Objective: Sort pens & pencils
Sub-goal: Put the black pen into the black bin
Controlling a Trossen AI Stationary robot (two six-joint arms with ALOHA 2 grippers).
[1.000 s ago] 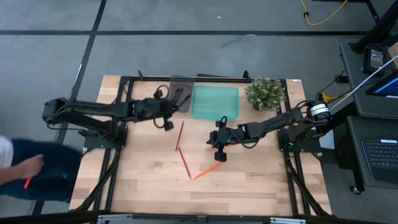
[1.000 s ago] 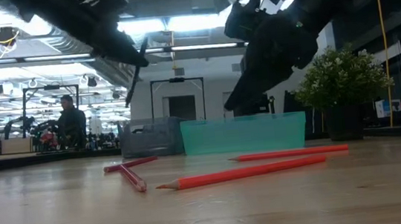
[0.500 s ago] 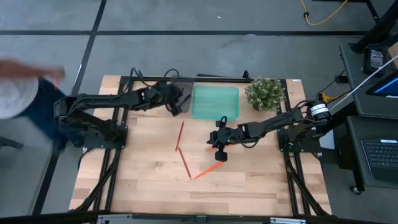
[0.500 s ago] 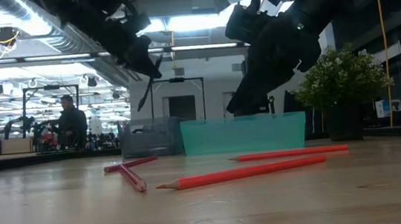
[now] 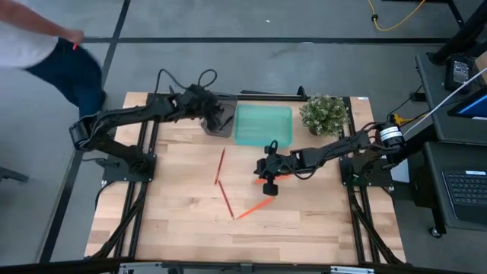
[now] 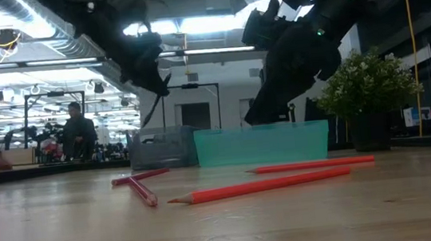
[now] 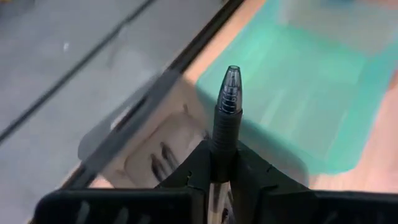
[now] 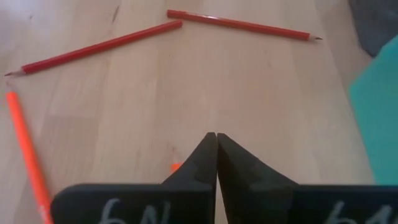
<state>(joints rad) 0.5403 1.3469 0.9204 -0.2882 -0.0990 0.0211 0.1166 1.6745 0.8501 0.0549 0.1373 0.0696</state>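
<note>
My left gripper (image 5: 215, 120) is shut on a black pen (image 7: 227, 102) above the grey tray (image 5: 222, 125) at the table's far edge. More pens (image 7: 165, 155) lie in that tray. The teal tray (image 5: 263, 124) stands to its right. My right gripper (image 5: 268, 186) hangs shut above the table's middle, clear of the wood. The end of an orange pencil (image 8: 176, 166) shows just beside its fingers. Two red pencils (image 5: 221, 166) (image 5: 226, 199) and another orange pencil (image 5: 253, 209) lie flat on the table. My left gripper pinches the pen's barrel (image 7: 222, 140) between its two fingers. The pen lies along the fingers, and its ribbed tip end (image 7: 231, 81) sticks out past the fingertips. The fingers slant down from the table's left. The pen is lifted clear, tilted tip-down above the grey tray.
A potted plant (image 5: 323, 114) stands at the far right, beside the teal tray. A black frame rail (image 5: 266, 95) runs along the far edge. A person (image 5: 46, 38) moves past the table's far left corner. Bare wood lies toward the near edge.
My left gripper has swung with the pen toward the table's far edge, from the near side of the grey tray to above it. It has tipped further down on the way. The person has walked along the table's left side toward the far corner.
</note>
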